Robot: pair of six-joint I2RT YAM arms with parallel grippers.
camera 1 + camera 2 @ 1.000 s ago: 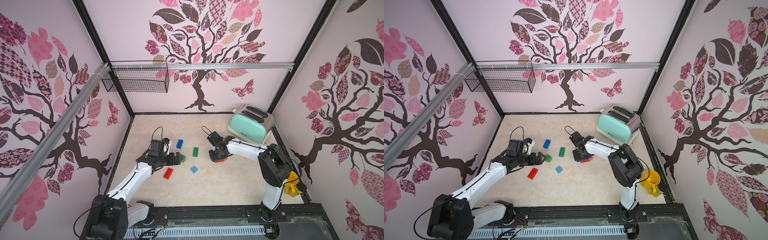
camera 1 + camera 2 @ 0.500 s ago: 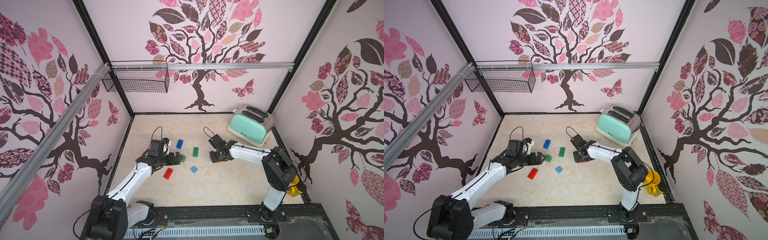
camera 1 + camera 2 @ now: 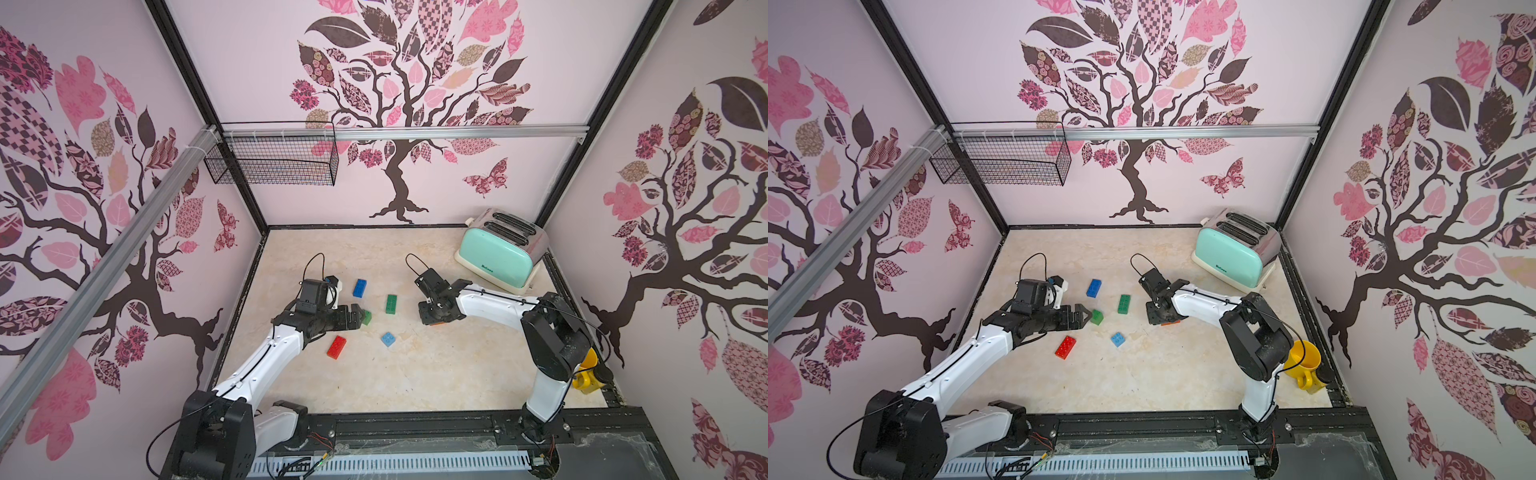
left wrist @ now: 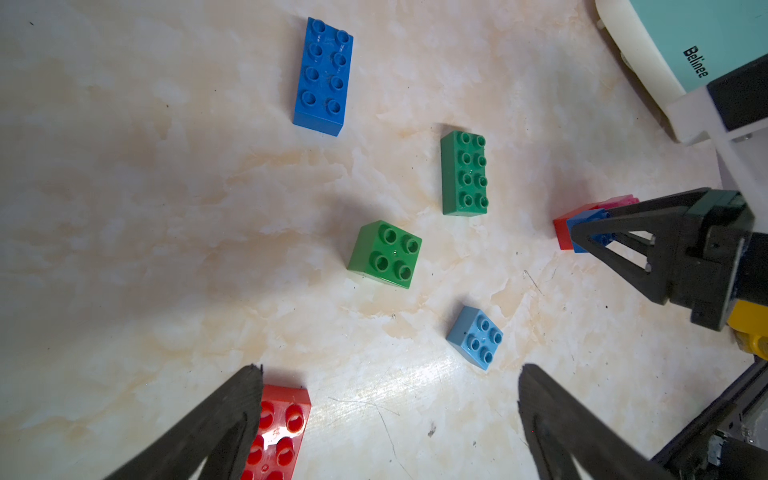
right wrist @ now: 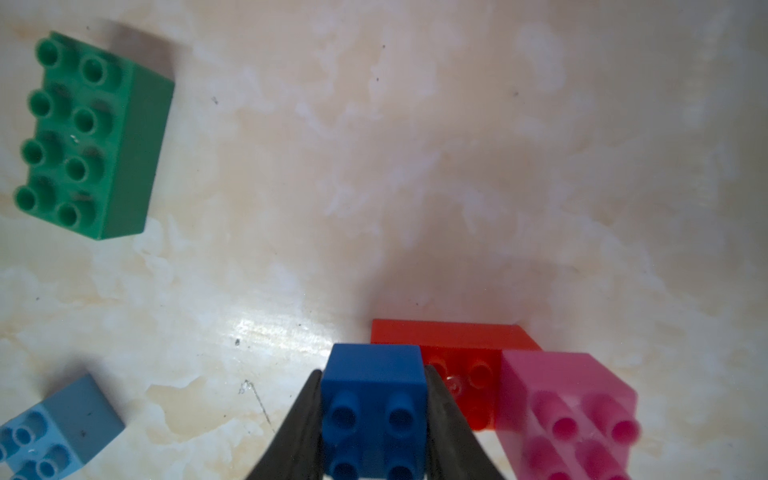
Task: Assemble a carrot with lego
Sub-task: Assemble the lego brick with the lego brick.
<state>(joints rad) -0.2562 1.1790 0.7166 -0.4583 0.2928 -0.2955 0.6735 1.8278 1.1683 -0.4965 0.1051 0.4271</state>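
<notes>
Work is centring on the right gripper (image 5: 372, 376), which is clamping its jaws on two opposite side faces of a dark blue square brick (image 5: 374, 419). This brick is sitting, studs up, on one end of a red oblong brick (image 5: 449, 334) that is lying flat on the surface (image 5: 457, 166). A pink square brick (image 5: 569, 399) is occupying the other end. These three are forming the beginning of the carrot (image 4: 562, 232), which is lying directly under this gripper's fingertips. Its long axis is following the red brick, and the jaws are closing along that same axis, so one finger is standing in the narrow gap between blue and pink. I am judging that the blue brick is being pressed home or is already seated; the pictures are not showing which.

The left gripper (image 4: 389, 370) is hovering with its jaws wide apart, holding nothing. Straight ahead of it a small green square brick (image 4: 386, 253) is lying studs up. Farther ahead are lying a green oblong brick (image 4: 463, 172) and a blue oblong brick (image 4: 322, 77). A light blue square brick (image 4: 476, 336) is lying just ahead of one finger, and a loose red brick (image 4: 278, 432) is lying partly under the other. For the small green brick, the left arm is clearly the nearer.
</notes>
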